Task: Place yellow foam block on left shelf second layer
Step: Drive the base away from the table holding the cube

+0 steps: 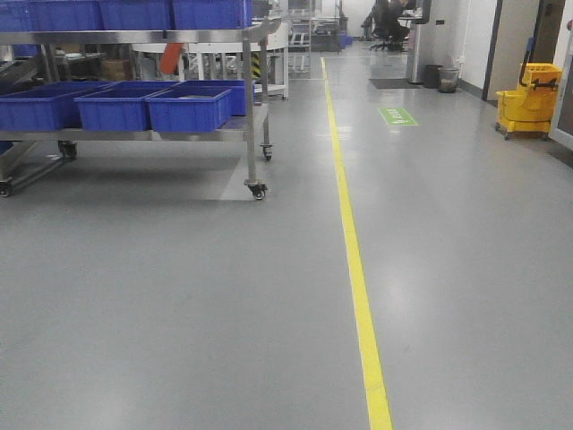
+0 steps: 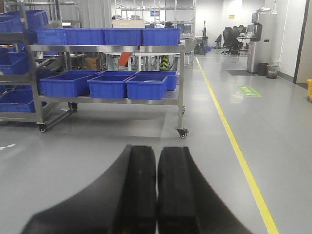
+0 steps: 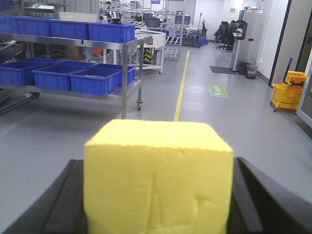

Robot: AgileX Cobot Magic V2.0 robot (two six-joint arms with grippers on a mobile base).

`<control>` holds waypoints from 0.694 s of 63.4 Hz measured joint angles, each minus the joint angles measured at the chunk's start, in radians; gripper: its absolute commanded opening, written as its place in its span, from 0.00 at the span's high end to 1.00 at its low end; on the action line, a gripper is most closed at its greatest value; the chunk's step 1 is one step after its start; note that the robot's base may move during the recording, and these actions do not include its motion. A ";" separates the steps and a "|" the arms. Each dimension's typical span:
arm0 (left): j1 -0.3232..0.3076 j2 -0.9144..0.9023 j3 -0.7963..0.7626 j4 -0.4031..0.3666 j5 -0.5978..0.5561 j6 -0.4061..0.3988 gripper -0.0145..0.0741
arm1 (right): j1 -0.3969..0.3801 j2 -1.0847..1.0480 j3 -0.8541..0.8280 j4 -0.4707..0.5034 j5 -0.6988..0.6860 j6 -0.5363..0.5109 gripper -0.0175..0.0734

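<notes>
The yellow foam block fills the lower middle of the right wrist view, held between the black fingers of my right gripper, which is shut on it. My left gripper is shut with its two black pads pressed together and nothing between them. The steel shelf on wheels stands ahead to the left, also seen as the shelf and the shelf. Blue bins sit on its lower level and more blue bins on the level above. Neither gripper shows in the front view.
A yellow floor line runs forward to the right of the shelf. A yellow mop bucket stands at the far right wall. A green floor sign, trash bins and office chairs lie further back.
</notes>
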 measured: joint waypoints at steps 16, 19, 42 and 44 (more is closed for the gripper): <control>0.000 0.000 0.000 0.000 0.000 0.000 0.70 | 0.000 0.000 0.000 0.000 0.000 0.000 0.23; 0.000 0.000 0.000 0.000 0.000 0.000 0.70 | 0.000 0.000 0.000 0.000 0.000 0.000 0.23; 0.000 0.000 0.000 0.000 0.000 0.000 0.70 | 0.000 0.000 0.000 0.000 0.000 0.000 0.23; 0.000 0.000 0.000 0.000 0.000 0.000 0.70 | 0.000 0.000 0.000 0.000 0.000 0.000 0.23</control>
